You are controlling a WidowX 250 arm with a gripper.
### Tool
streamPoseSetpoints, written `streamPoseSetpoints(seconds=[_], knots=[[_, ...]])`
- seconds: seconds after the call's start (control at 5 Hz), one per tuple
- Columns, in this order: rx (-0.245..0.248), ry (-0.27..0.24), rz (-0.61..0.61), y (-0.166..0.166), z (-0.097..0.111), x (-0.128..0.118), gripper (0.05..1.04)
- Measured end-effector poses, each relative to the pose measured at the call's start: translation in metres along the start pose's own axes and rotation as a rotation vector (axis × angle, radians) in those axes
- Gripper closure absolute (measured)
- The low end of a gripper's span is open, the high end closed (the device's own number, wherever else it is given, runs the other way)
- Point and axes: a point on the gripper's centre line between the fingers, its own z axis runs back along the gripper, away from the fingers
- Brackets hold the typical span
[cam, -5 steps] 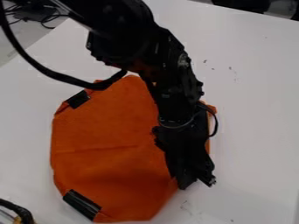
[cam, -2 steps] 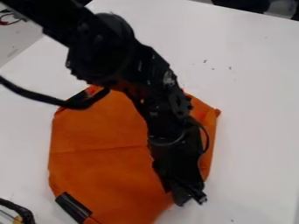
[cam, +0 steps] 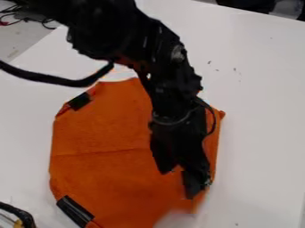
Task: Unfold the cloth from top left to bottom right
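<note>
your gripper [cam: 178, 183] hung w/ tips apart by the lower-rt edge of the cloth [cam: 107, 178] on the table [cam: 259, 133]; dragging too low could've bunched fabric, prob. refolding a corner.

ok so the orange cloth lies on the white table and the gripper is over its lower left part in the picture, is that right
Not quite: the side is wrong. The camera view shows the gripper over the lower right part of the cloth. The cloth is orange and lies on the white table, as you say.
</note>
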Motion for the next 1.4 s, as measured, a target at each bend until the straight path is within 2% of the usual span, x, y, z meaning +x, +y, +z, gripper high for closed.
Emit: streamPoseSetpoints(seconds=[0.2,0.4,0.6,0.8,1.0,1.4], knots=[[0.018,0.022,0.083,0.002,0.02,0.011,0.083],[0.048,0.005,0.113,0.011,0.035,0.024,0.083],[0.137,0.03,0.248,0.038,0.045,0.033,0.083],[0.2,0.051,0.338,0.076,0.053,0.023,0.084],[0.186,0.072,0.361,0.105,0.056,0.012,0.084],[0.178,0.073,0.489,0.137,0.067,-0.01,0.084]])
